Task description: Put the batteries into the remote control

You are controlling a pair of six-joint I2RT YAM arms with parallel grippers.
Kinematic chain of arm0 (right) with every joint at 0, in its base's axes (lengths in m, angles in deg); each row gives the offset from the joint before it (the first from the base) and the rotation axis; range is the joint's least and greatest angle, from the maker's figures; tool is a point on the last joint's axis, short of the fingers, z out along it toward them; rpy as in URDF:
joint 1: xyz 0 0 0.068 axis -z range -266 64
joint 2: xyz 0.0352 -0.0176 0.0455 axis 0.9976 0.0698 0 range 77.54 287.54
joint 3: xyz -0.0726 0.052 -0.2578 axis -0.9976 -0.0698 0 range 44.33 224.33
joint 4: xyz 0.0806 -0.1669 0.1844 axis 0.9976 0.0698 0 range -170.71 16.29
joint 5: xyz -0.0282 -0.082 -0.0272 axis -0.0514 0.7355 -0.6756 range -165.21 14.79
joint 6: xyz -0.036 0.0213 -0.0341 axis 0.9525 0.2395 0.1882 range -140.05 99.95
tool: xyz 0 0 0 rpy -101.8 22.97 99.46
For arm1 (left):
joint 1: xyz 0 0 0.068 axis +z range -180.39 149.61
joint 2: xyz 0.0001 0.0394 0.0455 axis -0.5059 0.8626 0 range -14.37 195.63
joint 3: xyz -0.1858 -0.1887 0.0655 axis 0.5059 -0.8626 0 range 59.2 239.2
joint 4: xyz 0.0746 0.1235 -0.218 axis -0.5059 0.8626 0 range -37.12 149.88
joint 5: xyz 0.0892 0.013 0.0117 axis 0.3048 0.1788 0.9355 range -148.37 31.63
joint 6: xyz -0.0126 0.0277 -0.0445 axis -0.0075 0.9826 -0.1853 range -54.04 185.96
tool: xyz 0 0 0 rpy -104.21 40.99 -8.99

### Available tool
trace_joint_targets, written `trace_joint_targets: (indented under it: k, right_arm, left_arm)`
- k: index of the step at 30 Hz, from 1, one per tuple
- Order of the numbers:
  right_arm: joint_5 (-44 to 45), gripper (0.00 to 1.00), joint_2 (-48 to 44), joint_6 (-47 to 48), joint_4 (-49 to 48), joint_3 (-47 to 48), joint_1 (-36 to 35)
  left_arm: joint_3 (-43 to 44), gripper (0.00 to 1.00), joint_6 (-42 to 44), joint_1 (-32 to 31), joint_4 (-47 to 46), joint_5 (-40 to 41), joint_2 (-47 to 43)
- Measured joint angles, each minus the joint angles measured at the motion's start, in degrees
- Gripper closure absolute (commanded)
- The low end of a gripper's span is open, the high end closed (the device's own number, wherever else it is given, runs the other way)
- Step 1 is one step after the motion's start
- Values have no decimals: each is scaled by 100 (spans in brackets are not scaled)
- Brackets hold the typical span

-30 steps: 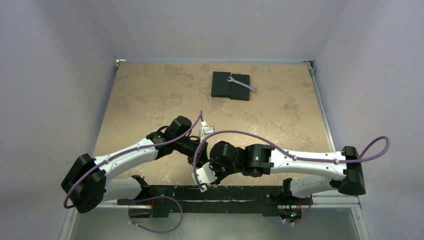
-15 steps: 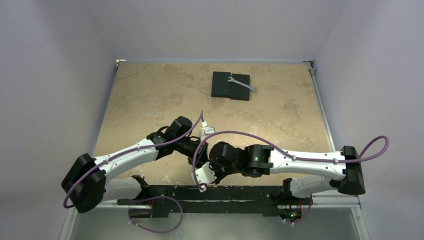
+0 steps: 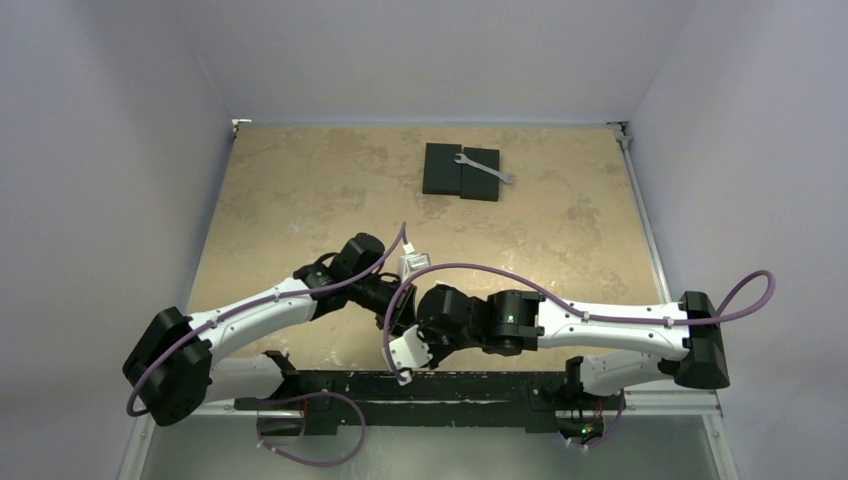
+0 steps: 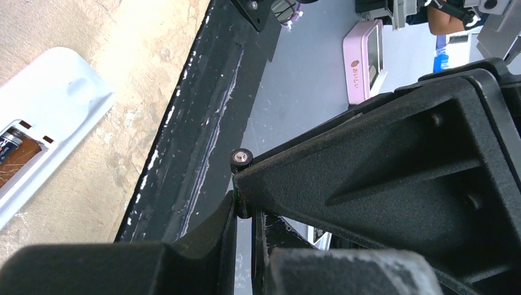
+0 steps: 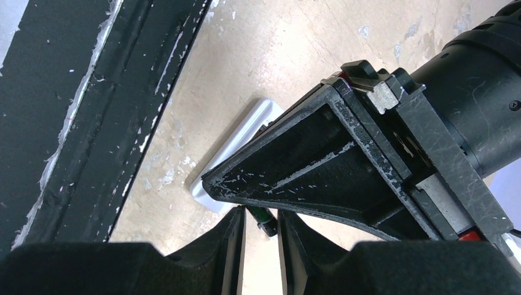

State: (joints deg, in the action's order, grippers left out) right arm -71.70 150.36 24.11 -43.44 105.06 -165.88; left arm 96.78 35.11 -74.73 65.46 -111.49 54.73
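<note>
The white remote control lies back up on the table, and one battery sits in its open recess. It also shows in the right wrist view, partly behind the left gripper. My left gripper is shut on the second battery, a dark cylinder with a metal end. My right gripper stands open around that same battery, with its jaws wider than the battery. In the top view both grippers meet near the table's front edge and hide the remote.
Two black flat blocks with a silver wrench on them lie at the far middle of the table. A black rail runs along the near edge, close beside the remote.
The right arm has edged slightly to the left. Otherwise nothing has visibly changed.
</note>
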Motion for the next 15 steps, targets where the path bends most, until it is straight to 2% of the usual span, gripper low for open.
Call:
trace_joint_targets:
  k: [15]
  right_arm:
    - [-20, 67, 31, -13, -15, 0, -39]
  left_arm:
    - [0, 100, 7, -4, 232, 313, -243]
